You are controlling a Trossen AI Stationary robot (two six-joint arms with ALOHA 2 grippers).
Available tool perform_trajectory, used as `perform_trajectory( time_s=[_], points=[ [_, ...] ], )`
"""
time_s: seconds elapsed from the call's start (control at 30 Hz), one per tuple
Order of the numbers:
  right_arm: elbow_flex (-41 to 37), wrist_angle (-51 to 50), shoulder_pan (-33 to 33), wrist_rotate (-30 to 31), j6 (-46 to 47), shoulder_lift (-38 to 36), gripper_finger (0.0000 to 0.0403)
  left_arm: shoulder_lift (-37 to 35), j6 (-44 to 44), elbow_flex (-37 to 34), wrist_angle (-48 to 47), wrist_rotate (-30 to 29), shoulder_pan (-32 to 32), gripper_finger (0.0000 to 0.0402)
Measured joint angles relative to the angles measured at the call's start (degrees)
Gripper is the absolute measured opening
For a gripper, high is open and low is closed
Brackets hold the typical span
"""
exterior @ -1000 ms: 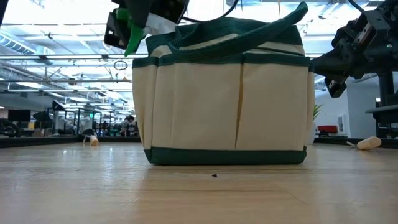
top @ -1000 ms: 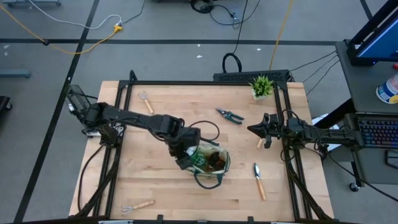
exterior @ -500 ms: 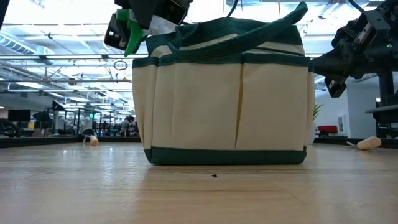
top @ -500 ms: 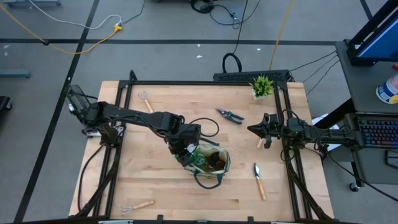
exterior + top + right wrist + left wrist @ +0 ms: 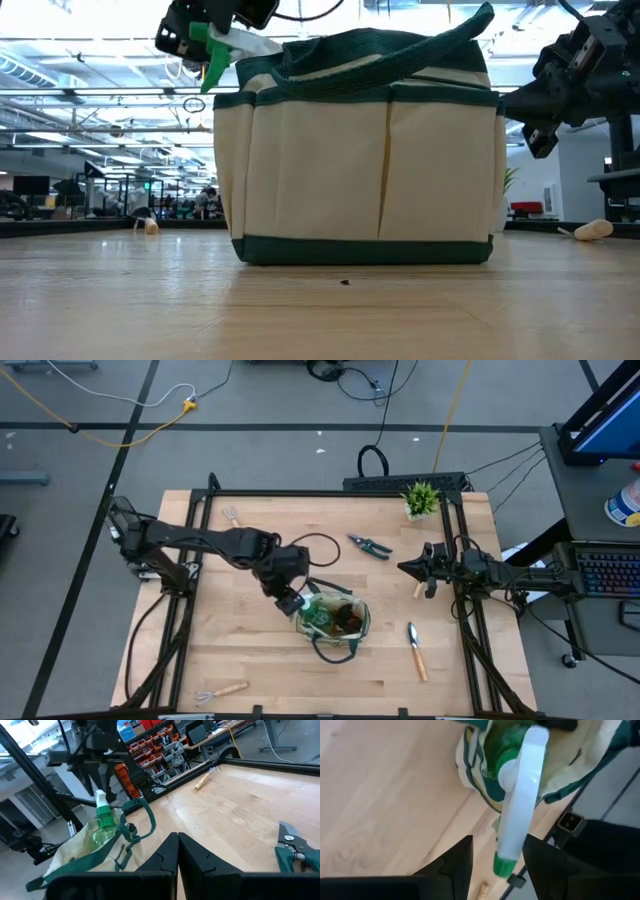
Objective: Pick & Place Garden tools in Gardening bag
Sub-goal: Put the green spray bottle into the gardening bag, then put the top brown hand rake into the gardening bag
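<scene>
**Q:** High view: where are the arms and the task items?

**A:** The left gripper [image 5: 293,602] sits over the rim of the gardening bag [image 5: 360,625], which stands near the middle of the table [image 5: 250,650]. The green spray bottle [image 5: 318,616] stands inside the bag, just beside that gripper. The right gripper [image 5: 408,568] waits at the table's right side, well apart from the bag. Outside the bag lie the pruning shears [image 5: 370,545], the fork [image 5: 234,520], the rake [image 5: 222,690] and the trowel [image 5: 415,648]. The potted plant [image 5: 421,498] stands at the far right corner.

**Q:** Low view?

**A:** The bag stands upright on the table. The bottle's white nozzle and green trigger project above the bag's top edge at one end, with the left gripper directly beside them. The right gripper hangs above table level off the bag's other end.

**Q:** Left wrist view: what is the finger state?

**A:** The fingers are spread, one on each side of the white nozzle head. Bare wood shows between one finger and the nozzle, so the bottle is not clamped. Whether the other finger touches the nozzle cannot be told. The bottle's body sits down in the bag's mouth.

**Q:** Right wrist view?

**A:** The right fingers are pressed together on nothing. The bottle stands upright in the bag, and the shears lie on the wood nearby.
</scene>
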Motion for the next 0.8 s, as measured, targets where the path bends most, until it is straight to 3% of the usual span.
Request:
perform_trajectory(
  time_s=[0.8],
  points=[
    [-0.01,-0.02,0.00,-0.01,0.64,0.09,0.0000,-6.71,-4.98,-0.11,-5.74,-10.48,-0.11,0.0175]
  ],
)
